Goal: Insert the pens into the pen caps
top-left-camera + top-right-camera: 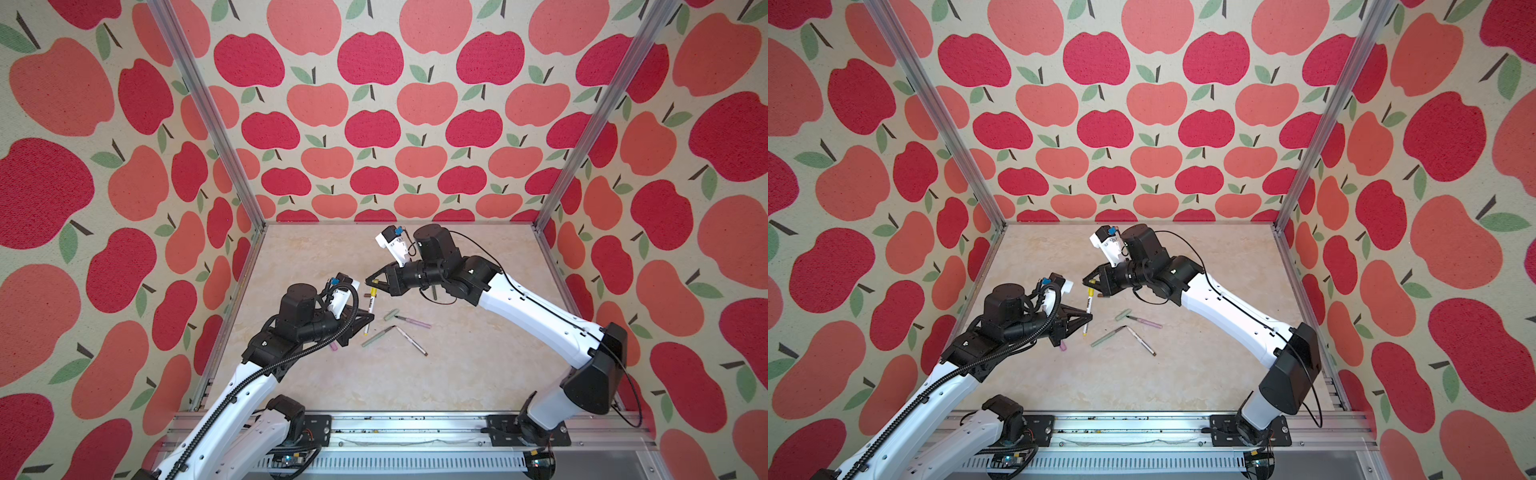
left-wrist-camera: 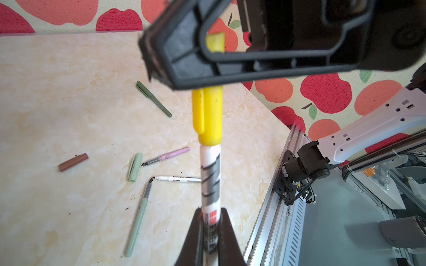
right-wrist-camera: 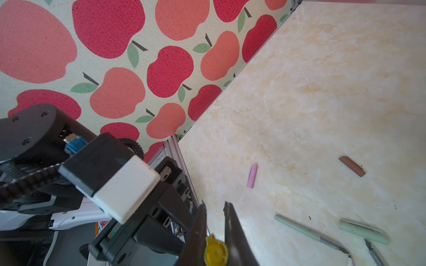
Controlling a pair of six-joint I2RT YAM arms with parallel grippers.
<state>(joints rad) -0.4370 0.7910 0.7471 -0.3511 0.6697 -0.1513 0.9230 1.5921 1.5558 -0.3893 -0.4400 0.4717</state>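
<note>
While the yellow cap sits on the white pen, clamped by the right pincer and left pincer respectively, the pink pen, pale green pen and second white pen lie uncapped on the tabletop below them. The left wrist view shows a seemingly capped dark green pen beyond its pincer; the right wrist view, the pink cap.

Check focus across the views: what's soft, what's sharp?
Left wrist view: right gripper blurred, close to the lens; yellow cap and pale green pen sharp. Right wrist view: yellow cap soft at the frame edge, pink cap crisp. Both top views: evenly lit, all in focus.
</note>
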